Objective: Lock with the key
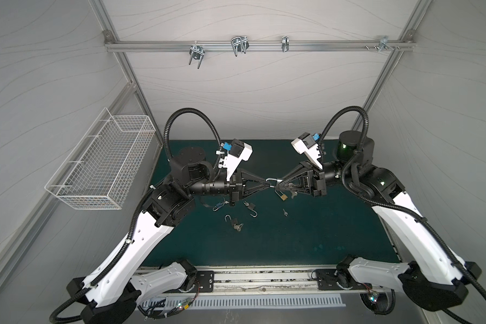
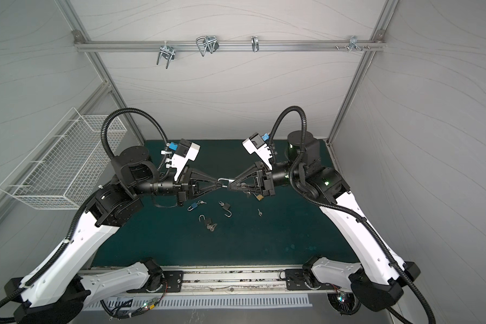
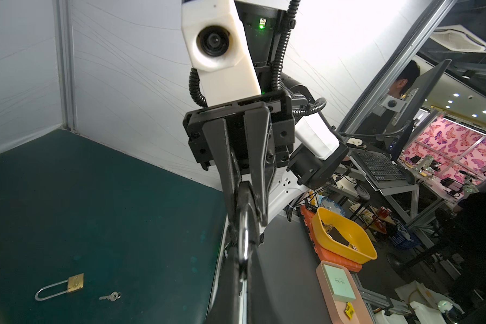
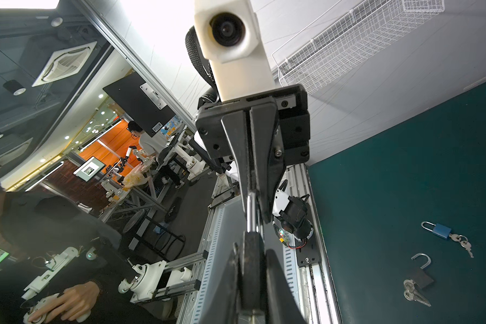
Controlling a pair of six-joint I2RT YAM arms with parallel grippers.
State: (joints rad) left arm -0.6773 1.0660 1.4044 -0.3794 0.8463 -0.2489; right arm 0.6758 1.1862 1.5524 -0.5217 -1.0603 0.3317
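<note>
Padlock held in the air — a slip is the worry.
The padlock is held up over the green mat: its silver loop is pinched tight by the left gripper, its dark body clamped by the right gripper. If the loop is pushed crooked, the padlock could be dropped. A brass padlock and a loose key lie on the mat near under the padlock — these could be hit. Wide bare mat is seen on the camera's side of the padlock.

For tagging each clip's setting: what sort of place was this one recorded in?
Most likely a robotics lab: a panelled cell framed in aluminium rail with a green mat. Beyond it, the wrist views show a keyboard, a monitor and a person.
</note>
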